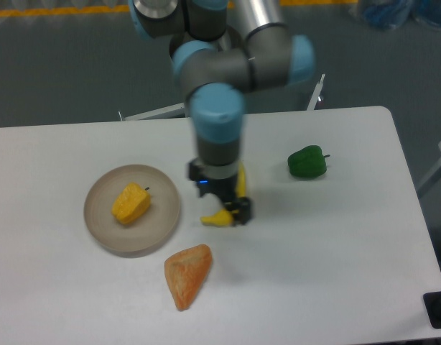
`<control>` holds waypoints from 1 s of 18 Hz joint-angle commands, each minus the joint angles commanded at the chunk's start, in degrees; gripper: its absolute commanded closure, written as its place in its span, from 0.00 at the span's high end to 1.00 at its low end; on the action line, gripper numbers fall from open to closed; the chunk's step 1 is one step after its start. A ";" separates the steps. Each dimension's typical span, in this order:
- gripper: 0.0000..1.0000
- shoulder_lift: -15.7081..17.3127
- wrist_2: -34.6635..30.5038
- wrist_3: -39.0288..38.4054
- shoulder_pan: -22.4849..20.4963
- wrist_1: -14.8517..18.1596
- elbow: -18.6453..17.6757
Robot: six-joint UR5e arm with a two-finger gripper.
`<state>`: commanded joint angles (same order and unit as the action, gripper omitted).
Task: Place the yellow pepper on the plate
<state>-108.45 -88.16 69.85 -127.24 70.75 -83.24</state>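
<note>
The yellow pepper point(131, 203) lies on the round beige plate point(105, 231) at the left of the table, a little left of the plate's middle. My gripper point(231, 210) hangs to the right of the plate, apart from it and from the pepper. It is right over a yellow banana point(217, 219), which it partly hides. The wrist covers the fingers from above, but the jaws are open; I cannot tell whether they touch the banana.
A green pepper point(307, 162) sits at the right of the table. An orange wedge-shaped piece point(188, 273) lies near the front, below the plate's right side. The table's right edge is beyond the green pepper.
</note>
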 joint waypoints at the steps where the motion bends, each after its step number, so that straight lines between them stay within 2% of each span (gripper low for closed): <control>1: 1.00 -0.44 -0.09 1.59 -1.15 0.17 0.26; 4: 1.00 -2.72 -0.87 5.20 -2.22 0.70 1.15; 9: 1.00 -6.68 -1.76 5.56 -2.22 1.06 2.99; 12: 1.00 -6.86 -4.13 5.82 -2.22 1.06 2.90; 18: 1.00 -7.83 -4.04 7.14 -2.22 1.50 3.43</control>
<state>-116.28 -92.20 76.99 -129.46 72.25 -79.81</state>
